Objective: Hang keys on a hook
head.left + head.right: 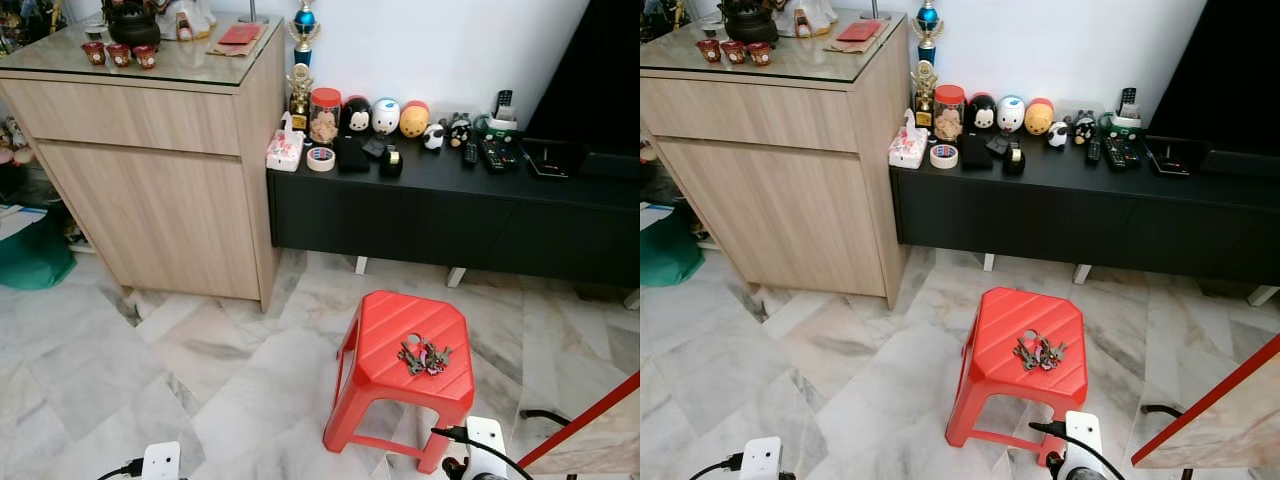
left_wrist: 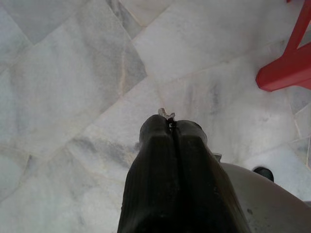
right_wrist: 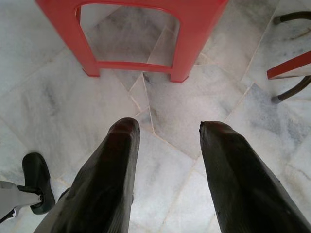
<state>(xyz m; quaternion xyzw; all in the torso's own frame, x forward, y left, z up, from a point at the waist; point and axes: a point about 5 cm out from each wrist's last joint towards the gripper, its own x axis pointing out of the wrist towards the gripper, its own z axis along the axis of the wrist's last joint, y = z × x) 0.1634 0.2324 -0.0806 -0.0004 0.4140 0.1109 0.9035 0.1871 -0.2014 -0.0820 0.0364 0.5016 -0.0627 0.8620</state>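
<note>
Keys (image 1: 425, 357) are sitting in a loose bunch on top of the red stool (image 1: 385, 330), near its middle, untouched. Both arms are low and idle: left gripper (image 2: 171, 127) has its fingers pressed together on a small metal thing, pointing at the marble floor (image 1: 200, 380) beside the stool; right gripper (image 3: 165, 133) has its fingers spread wide, empty, hanging in front of the stool's legs. Something is already picked up, by my read. Risks from here: the bunch is flat, splayed and small, so a two-finger pinch could catch one key or the ring only and the rest swings or slips out mid-lift. The stool top is ribbed, slick plastic (and the stool looks light), so a downward or sideways nudge from the fingers could skid the keys off the near edge or shove the stool itself. Bigger issue: I can't make out any hook in these views. The wooden cabinet (image 1: 150, 200) and black TV console (image 1: 440, 215) show none, so the robot may have to walk and search while carrying a dangling bunch.
</note>
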